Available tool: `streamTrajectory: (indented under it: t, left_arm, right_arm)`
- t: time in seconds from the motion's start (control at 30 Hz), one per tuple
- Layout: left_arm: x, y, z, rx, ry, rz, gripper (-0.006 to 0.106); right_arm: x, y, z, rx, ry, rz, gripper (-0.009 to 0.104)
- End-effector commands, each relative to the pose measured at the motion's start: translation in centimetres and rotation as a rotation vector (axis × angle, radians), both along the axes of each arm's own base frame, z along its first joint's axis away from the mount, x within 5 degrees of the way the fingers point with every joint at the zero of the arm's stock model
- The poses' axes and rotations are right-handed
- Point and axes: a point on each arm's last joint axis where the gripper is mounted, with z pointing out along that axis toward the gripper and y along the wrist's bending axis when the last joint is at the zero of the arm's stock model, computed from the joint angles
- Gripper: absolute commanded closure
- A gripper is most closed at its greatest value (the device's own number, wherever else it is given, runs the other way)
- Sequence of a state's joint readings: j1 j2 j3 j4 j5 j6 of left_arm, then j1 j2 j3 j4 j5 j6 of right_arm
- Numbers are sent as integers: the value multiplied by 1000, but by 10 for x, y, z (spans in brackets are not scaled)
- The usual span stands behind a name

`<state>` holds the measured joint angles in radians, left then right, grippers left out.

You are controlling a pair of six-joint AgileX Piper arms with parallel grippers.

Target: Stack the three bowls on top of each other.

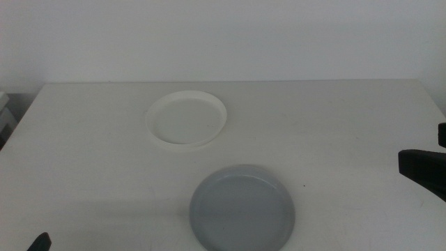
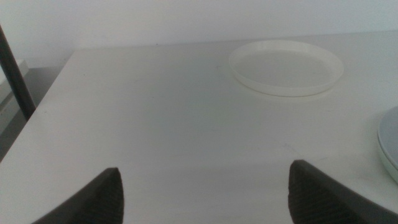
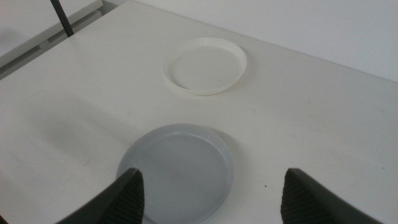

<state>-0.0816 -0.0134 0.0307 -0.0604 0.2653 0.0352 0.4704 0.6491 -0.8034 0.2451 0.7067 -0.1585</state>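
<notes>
Right gripper (image 3: 208,193): jaws spread wide, nothing between them, hanging above the table and tipped down toward the grey bowl. In the middle view it pokes in from the right edge (image 1: 422,169), a dark block clear of both bowls.
Left gripper (image 2: 202,196): jaws also wide apart and empty, low over bare tabletop. In the middle view only a dark tip (image 1: 40,242) shows at the bottom-left corner, well away from the bowls.
Grey bowl (image 1: 242,208): sits upright on the near side of the table, right of centre, its lower rim cut by the bottom edge of the middle view. From the right wrist (image 3: 177,171) it lies just ahead of the open jaws, untouched. The left wrist catches only a sliver of its rim (image 2: 388,146).
White bowl (image 1: 187,119): upright and empty, farther back on the table, a little left of the grey one, a clear strip of table between them. Seen from both wrists too (image 2: 286,67) (image 3: 205,65).
Third bowl: only two bowls show in these views.
Table (image 1: 90,153): white, plain, running to a pale wall (image 1: 223,35) at the back.
</notes>
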Motion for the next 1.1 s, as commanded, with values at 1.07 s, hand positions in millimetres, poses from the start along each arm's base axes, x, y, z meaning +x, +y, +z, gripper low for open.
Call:
streamTrajectory:
  t: [1.07]
  left_arm:
    - [228, -22, 150, -42, 523, 2, 11]
  right_arm:
    - [2, -1, 13, 40, -85, -19, 39]
